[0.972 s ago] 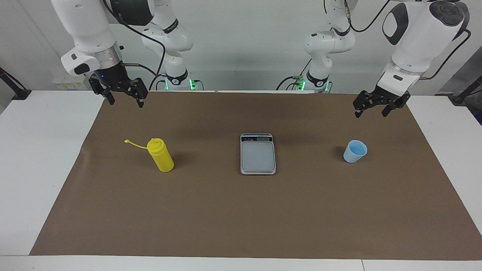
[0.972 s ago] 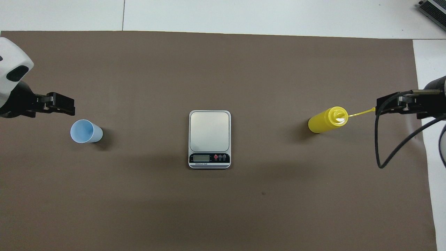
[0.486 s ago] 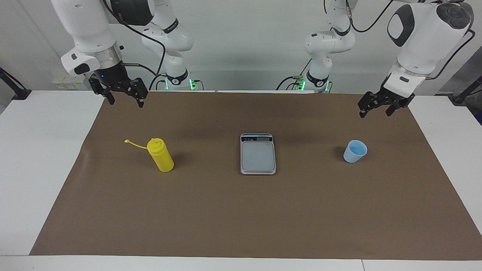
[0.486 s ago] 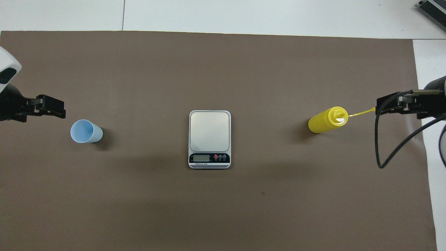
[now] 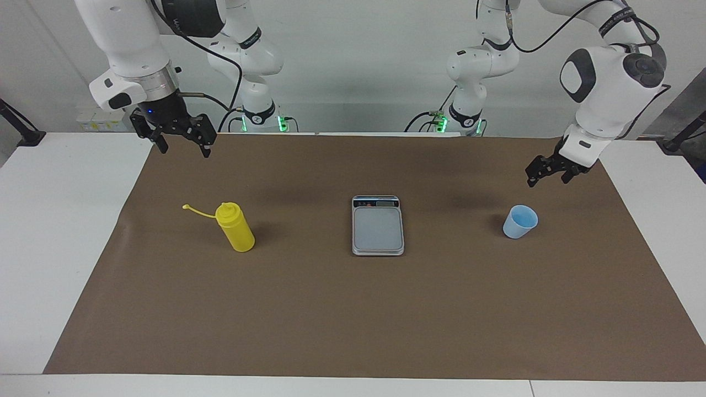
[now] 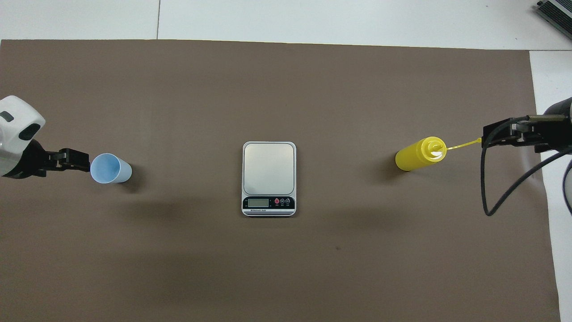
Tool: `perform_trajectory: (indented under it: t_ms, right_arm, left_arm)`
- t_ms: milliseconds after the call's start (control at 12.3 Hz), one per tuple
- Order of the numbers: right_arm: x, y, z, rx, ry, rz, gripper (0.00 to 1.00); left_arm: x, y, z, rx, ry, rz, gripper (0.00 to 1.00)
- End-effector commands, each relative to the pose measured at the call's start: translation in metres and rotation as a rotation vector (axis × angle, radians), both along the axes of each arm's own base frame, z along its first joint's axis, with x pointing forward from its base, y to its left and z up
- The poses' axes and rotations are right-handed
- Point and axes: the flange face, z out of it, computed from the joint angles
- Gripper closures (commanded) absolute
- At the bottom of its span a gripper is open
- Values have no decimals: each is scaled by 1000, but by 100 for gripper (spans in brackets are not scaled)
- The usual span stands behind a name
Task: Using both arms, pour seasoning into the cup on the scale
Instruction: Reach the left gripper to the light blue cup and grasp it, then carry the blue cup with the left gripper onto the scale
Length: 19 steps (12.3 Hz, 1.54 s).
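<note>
We have the left gripper (image 5: pixel 547 172) hanging open and empty over the mat, the cup (image 5: pixel 519 221) just below it toward the scale (image 5: pixel 378 225). The cup looks light and thin-walled, so we would pinch its rim gently. The right gripper (image 5: pixel 182 139) waits open above the seasoning (image 5: pixel 235 226). We can read no writing.

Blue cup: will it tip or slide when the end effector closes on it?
The blue cup looks like thin, empty plastic, so probably light and easily nudged along the brown mat. It tapers to a narrow base, so an off-centre touch may tip it. The left end effector hovers beside it, not touching.
</note>
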Motion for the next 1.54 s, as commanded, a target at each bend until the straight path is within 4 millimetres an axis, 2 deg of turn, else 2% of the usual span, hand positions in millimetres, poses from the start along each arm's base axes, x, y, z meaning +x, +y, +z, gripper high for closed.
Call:
perform_trajectory:
  t_ms: [0, 162, 324, 648, 810, 1053, 1134, 1458]
  right_arm:
    - [-5, -2, 1, -3, 12, -18, 0]
    - [-5, -2, 1, -3, 12, -18, 0]
    - [-6, -2, 0, -3, 13, -18, 0]
    - [-6, -2, 0, -3, 13, -18, 0]
    - [-6, -2, 0, -3, 13, -18, 0]
    - [-6, -2, 0, -3, 13, -16, 0]
    - [-6, -2, 0, -3, 13, -18, 0]
    - [-6, -2, 0, -3, 13, -16, 0]
  left_arm:
    - [-16, 16, -43, 8, -42, 15, 0]
    - [-13, 20, -69, 1, -30, 18, 0]
    - [-13, 30, -76, 1, -43, 38, 0]
    - [-20, 32, -106, 2, -84, 41, 2]
    - [-8, 34, -140, -12, -96, 45, 2]
    - [-10, 38, -147, -15, -65, 52, 1]
    - [-10, 38, -147, -15, -68, 53, 6]
    - [-9, 35, -146, -16, -64, 62, 59]
